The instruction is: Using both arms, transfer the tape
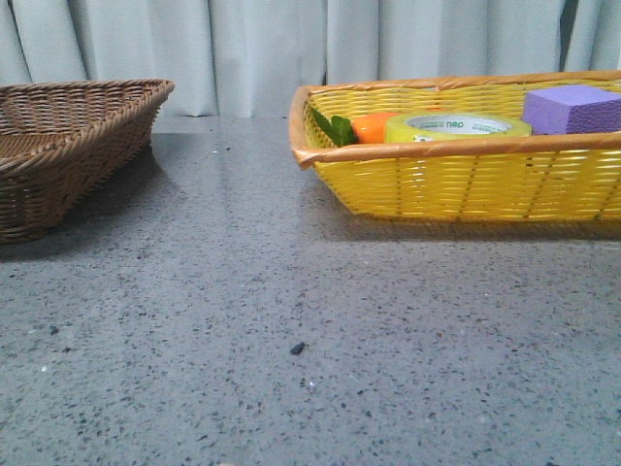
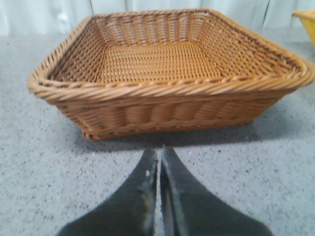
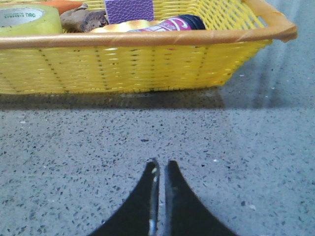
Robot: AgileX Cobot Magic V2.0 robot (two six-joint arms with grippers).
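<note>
The yellow tape roll [image 1: 456, 127] lies flat in the yellow basket [image 1: 466, 184] at the right of the table, between an orange carrot [image 1: 374, 126] and a purple block [image 1: 572, 109]. The tape also shows in the right wrist view [image 3: 27, 19]. My right gripper [image 3: 160, 164] is shut and empty, low over the table in front of the yellow basket [image 3: 147, 69]. My left gripper [image 2: 159, 151] is shut and empty, in front of the empty brown wicker basket [image 2: 167, 93]. Neither gripper shows in the front view.
The brown wicker basket [image 1: 68, 146] stands at the far left. The yellow basket also holds a pink-labelled bottle [image 3: 172, 23], a brown lumpy object [image 3: 83, 20] and a yellow item. Grey speckled tabletop [image 1: 291, 340] lies between the baskets. Curtains hang behind.
</note>
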